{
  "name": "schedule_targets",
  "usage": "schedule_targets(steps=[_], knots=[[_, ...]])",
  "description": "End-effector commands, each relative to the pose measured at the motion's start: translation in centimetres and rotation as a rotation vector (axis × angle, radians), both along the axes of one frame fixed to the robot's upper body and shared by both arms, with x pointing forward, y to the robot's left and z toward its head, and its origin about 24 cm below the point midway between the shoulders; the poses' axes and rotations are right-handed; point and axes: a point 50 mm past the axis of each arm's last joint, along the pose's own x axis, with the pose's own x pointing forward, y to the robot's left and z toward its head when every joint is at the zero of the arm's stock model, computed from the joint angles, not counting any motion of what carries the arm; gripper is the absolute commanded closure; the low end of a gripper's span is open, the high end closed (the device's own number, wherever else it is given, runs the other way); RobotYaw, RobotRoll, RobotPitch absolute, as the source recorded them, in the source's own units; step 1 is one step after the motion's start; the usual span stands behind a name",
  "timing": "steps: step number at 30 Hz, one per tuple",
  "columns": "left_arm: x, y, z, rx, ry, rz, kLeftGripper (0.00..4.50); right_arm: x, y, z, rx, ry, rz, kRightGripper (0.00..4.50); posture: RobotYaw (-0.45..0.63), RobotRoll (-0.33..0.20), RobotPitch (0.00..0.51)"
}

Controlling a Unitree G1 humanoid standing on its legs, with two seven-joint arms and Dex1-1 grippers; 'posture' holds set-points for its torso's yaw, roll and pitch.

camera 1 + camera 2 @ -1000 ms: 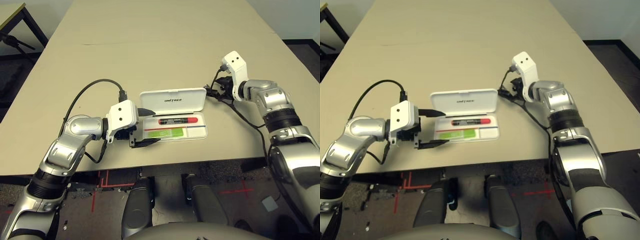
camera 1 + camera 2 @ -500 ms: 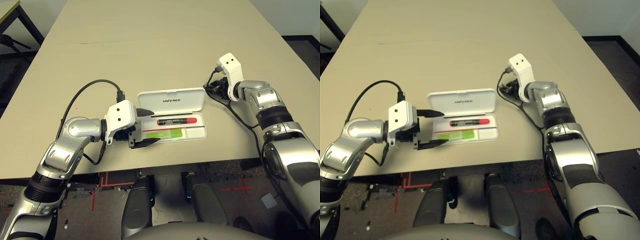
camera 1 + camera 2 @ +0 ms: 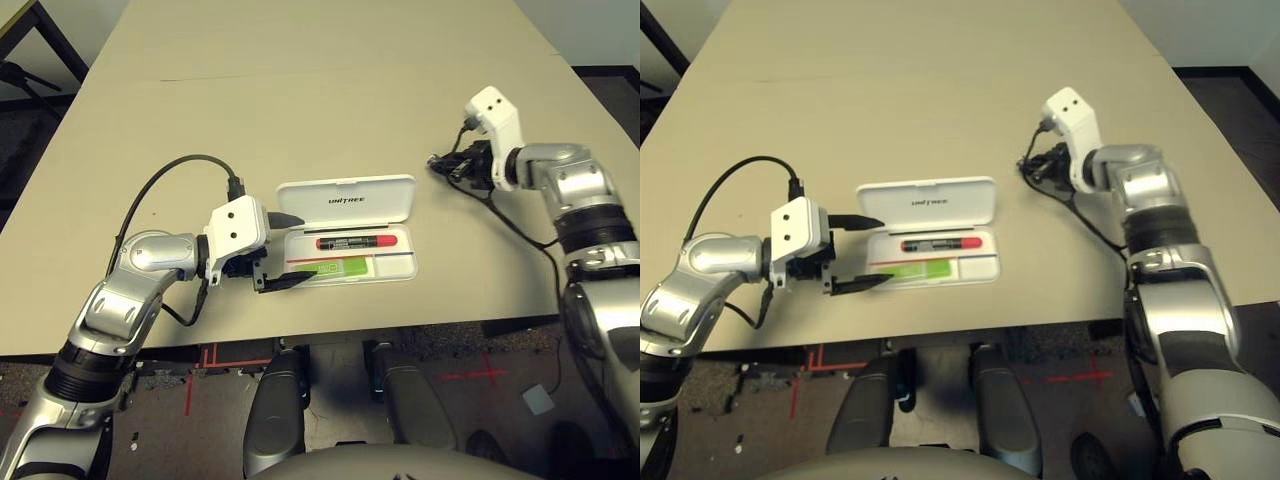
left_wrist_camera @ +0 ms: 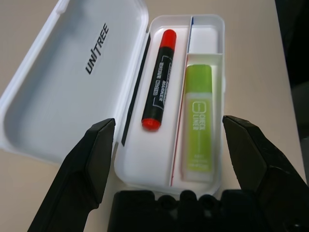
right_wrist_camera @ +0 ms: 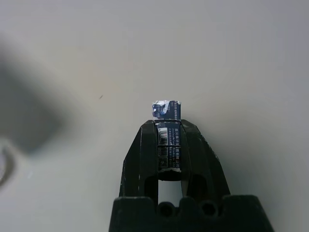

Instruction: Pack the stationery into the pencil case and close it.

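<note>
Open white hinged plastic pencil case (image 3: 345, 225) near the worktop's front edge holds red black-banded marker (image 4: 158, 79) and light-green stick (image 4: 199, 123); left gripper (image 4: 176, 145) spread; right gripper (image 5: 166, 128) clenched on small, possibly labelled, dark piece (image 5: 165, 110).

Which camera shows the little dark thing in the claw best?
The right wrist view: the small dark piece sits pinched in the right claw, label visible. In the eye views, it's too small to make out.

left claw (image 3: 279, 251) spread, right claw (image 5: 166, 126) clamped
</note>
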Motion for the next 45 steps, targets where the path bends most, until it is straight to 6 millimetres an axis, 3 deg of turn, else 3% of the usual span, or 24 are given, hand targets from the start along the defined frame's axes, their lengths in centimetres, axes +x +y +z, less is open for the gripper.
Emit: schedule_targets(steps=[1, 9, 18, 31, 45], knots=[[0.1, 0.3, 0.0, 0.012, -0.008, -0.011, 0.00, -1.6, -0.9, 1.3, -0.007, 0.000, 0.115, 4.16, 0.00, 0.000, 0.205], [0.7, 0.7, 0.0, 0.040, -0.037, -0.021, 0.00, -6.2, -1.9, 2.6, -0.042, 0.158, 0.426, 4.16, -0.04, 0.000, 0.181], [1.0, 1.2, 0.4, 0.043, -0.048, -0.017, 0.00, -9.2, 0.0, 1.8, -0.061, 0.231, 0.637, 4.16, -0.03, 0.000, 0.177], [-0.1, 1.3, 0.4, 0.054, -0.022, -0.055, 0.00, -8.2, 5.0, -1.2, -0.117, 0.150, 0.830, 4.16, 0.01, 0.000, 0.176], [-1.2, 2.3, 0.1, 0.095, 0.031, -0.075, 0.00, -6.9, 6.7, -3.5, -0.169, 0.052, 0.841, 4.16, 0.03, 0.000, 0.171]])
